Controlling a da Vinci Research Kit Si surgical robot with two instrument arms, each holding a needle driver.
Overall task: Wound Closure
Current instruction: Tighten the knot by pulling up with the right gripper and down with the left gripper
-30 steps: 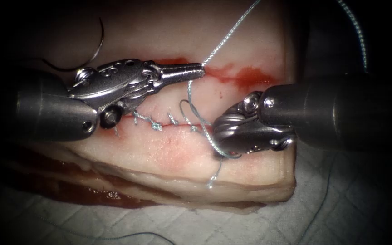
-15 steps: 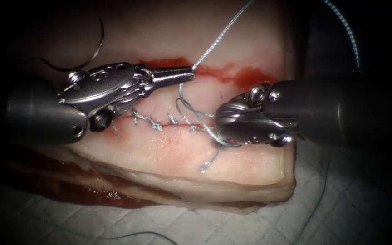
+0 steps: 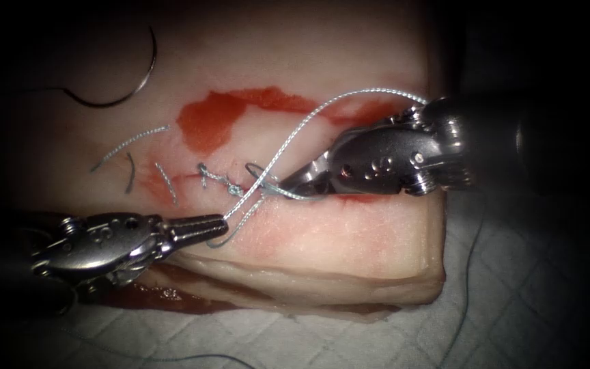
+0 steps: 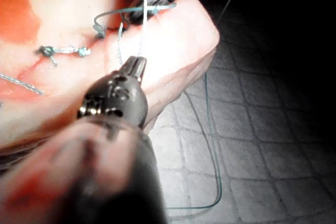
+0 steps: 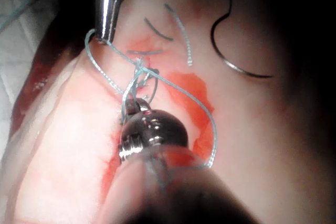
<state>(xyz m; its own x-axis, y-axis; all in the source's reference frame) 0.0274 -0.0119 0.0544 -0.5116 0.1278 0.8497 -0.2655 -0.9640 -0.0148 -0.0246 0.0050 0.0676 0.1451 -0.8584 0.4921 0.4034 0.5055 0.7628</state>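
The tissue (image 3: pixel 349 232) carries a horizontal cut (image 3: pixel 192 179) with knotted stitches (image 3: pixel 227 183) along it. At the tissue's near edge, left of the last stitch, my left tool (image 3: pixel 223 221) is shut on the pale thread (image 3: pixel 288 140). From there the thread rises rightward and arcs behind the right tool. My right tool (image 3: pixel 293 183) reaches in at the cut's right part, shut on the thread beside a small loop (image 3: pixel 268 190). The curved needle (image 3: pixel 141 78) lies loose on the far left of the tissue, held by neither tool. The left tool (image 4: pixel 135 65) grips the slack thread (image 4: pixel 144 19).
Red fluid (image 3: pixel 206 119) pools above the cut. Short cut ends of thread (image 3: pixel 131 145) lie on the tissue left of the stitches. A quilted white cloth (image 3: pixel 513 307) lies under the tissue, with slack thread (image 4: pixel 212 145) trailing over it.
My left tool swung from above the cut down to the tissue's near edge, drawing the thread with it. The right tool rose and turned its tip to the cut; the loop shrank.
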